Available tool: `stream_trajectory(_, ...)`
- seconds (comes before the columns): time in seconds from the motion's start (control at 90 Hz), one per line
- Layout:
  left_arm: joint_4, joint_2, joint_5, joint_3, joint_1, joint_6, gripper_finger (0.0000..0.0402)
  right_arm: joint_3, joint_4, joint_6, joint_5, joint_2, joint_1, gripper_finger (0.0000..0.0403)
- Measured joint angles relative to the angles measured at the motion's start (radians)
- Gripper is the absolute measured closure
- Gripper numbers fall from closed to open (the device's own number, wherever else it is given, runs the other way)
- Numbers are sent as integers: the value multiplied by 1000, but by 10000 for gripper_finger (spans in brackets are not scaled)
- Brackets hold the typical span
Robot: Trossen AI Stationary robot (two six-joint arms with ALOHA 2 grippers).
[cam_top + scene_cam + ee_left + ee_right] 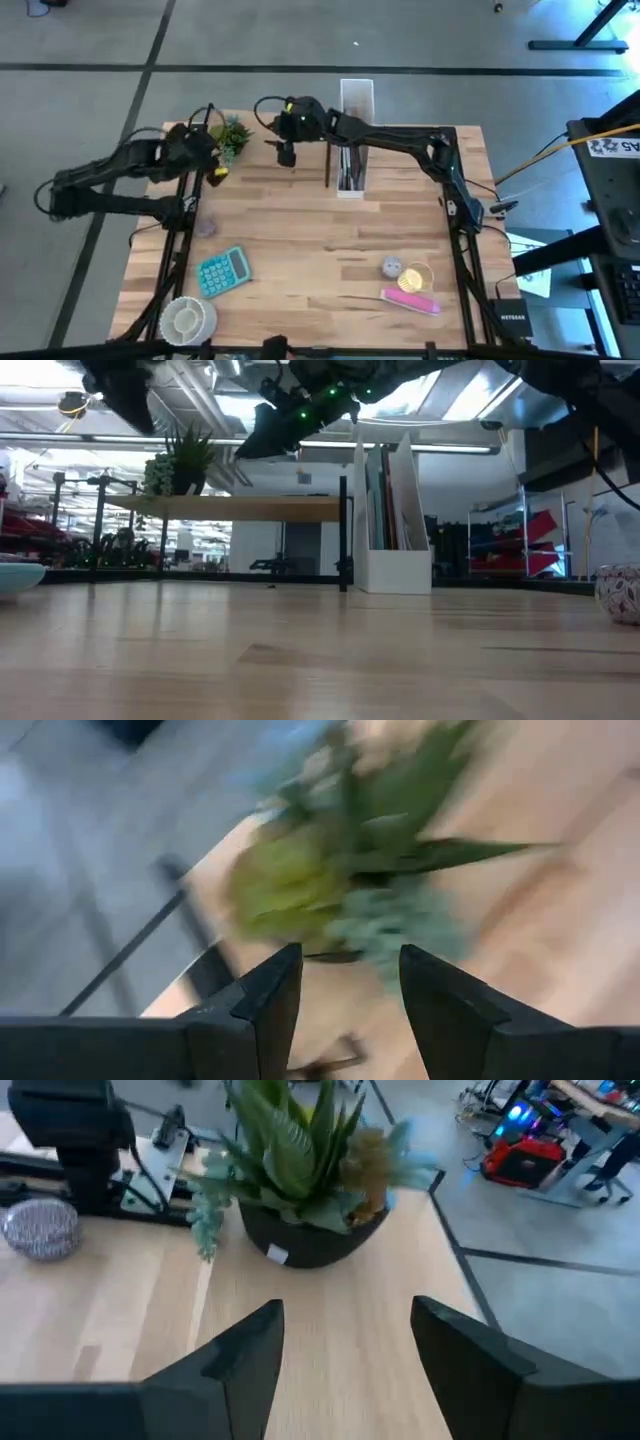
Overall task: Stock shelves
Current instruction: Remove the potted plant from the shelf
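Observation:
The shelves [262, 160] stand along the table's far edge, a light-wood board [240, 508] on thin black posts. A green plant [232, 135] in a black pot [310, 1242] rests by the pot's base on the board's left end. My left gripper [208, 150] hovers open just left of the plant [350, 880], fingers either side of empty air. My right gripper [287, 152] is open above the board's middle, pointing at the plant [300, 1150] from the right. Neither touches anything.
A tall white file box [355, 140] stands right of the shelves. Nearer the front lie a teal calculator [222, 270], a white bowl [185, 318], a pink object [412, 300], a tape roll [417, 275] and a small patterned ball [392, 267].

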Motion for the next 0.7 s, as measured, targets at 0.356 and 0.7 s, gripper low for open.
stream_trajectory(0.356, -102, 302, 36, 28, 317, 397, 249, 0, -52, 24, 10, 0, 13, 196)
stream_trajectory(0.7, 48, 387, 158, 28, 333, 625, 249, 0, -75, -4, 11, -1, 11, 196)
